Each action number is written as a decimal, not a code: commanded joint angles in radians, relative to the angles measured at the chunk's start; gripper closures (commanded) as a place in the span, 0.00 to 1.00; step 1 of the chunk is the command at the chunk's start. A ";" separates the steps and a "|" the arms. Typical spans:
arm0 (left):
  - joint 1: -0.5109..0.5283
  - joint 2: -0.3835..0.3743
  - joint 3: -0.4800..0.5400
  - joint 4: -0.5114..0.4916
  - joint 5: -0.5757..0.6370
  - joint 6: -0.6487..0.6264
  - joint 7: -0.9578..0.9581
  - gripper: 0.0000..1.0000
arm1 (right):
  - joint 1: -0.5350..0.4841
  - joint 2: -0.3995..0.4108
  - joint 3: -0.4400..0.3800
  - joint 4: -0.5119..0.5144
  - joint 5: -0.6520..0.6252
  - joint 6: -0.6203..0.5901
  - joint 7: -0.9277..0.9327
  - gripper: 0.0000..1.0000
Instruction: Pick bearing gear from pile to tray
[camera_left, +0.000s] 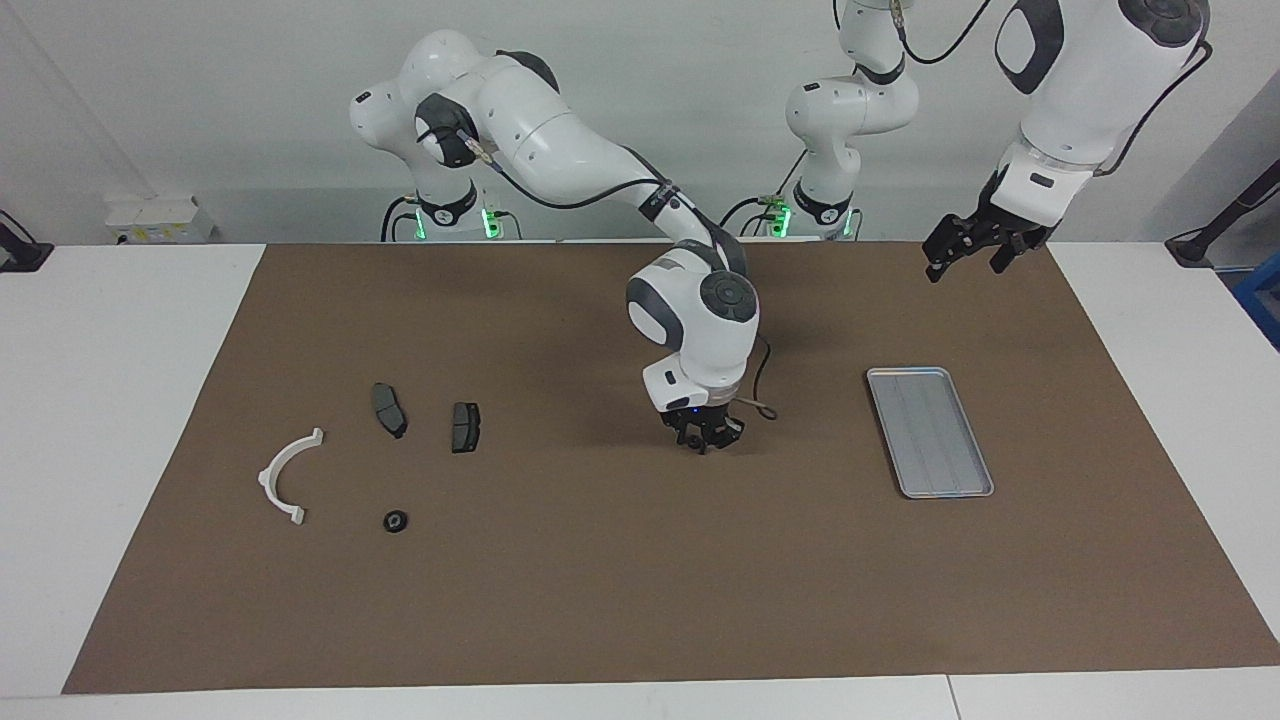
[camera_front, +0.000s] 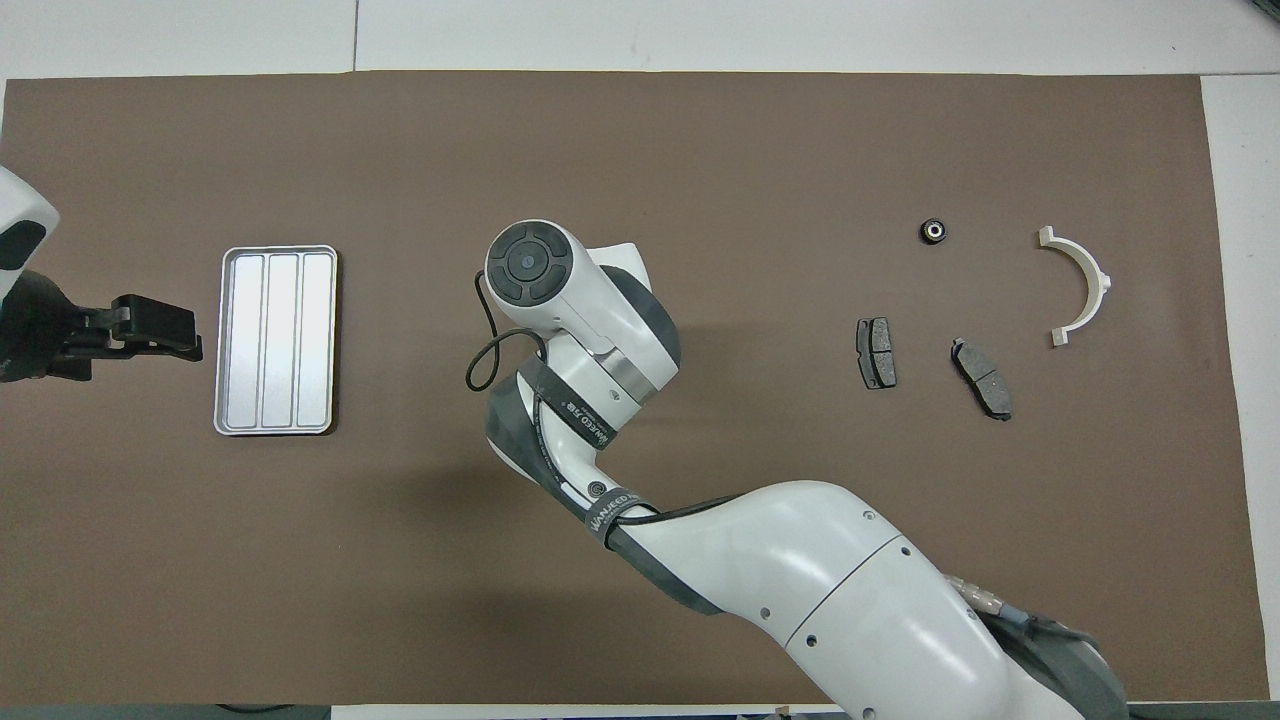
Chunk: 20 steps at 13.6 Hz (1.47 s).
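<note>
One bearing gear (camera_left: 396, 521), a small black round piece with a pale centre (camera_front: 934, 230), lies on the brown mat in the pile toward the right arm's end. The empty silver tray (camera_left: 928, 432) (camera_front: 278, 340) sits toward the left arm's end. My right gripper (camera_left: 703, 437) points down just above the mat midway between pile and tray. In the overhead view its own wrist hides it, and I cannot see whether it holds anything. My left gripper (camera_left: 962, 256) (camera_front: 170, 330) waits open and empty in the air beside the tray.
A white half-ring bracket (camera_left: 270, 474) (camera_front: 1100, 285) and two dark brake pads (camera_left: 389, 409) (camera_left: 465, 427) lie beside the gear. The right arm's long forearm (camera_front: 800, 570) spans the mat from its base corner to the middle.
</note>
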 joint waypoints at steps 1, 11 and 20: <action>0.013 -0.013 -0.001 -0.008 -0.006 0.013 0.000 0.00 | -0.006 -0.005 0.000 0.009 -0.017 -0.040 0.017 0.00; -0.214 0.269 -0.004 0.103 0.057 0.145 -0.285 0.00 | -0.338 -0.209 0.000 0.069 0.023 -0.330 -0.668 0.00; -0.504 0.647 0.009 0.270 0.069 0.444 -0.715 0.00 | -0.614 -0.311 -0.002 -0.210 0.011 -0.137 -1.027 0.00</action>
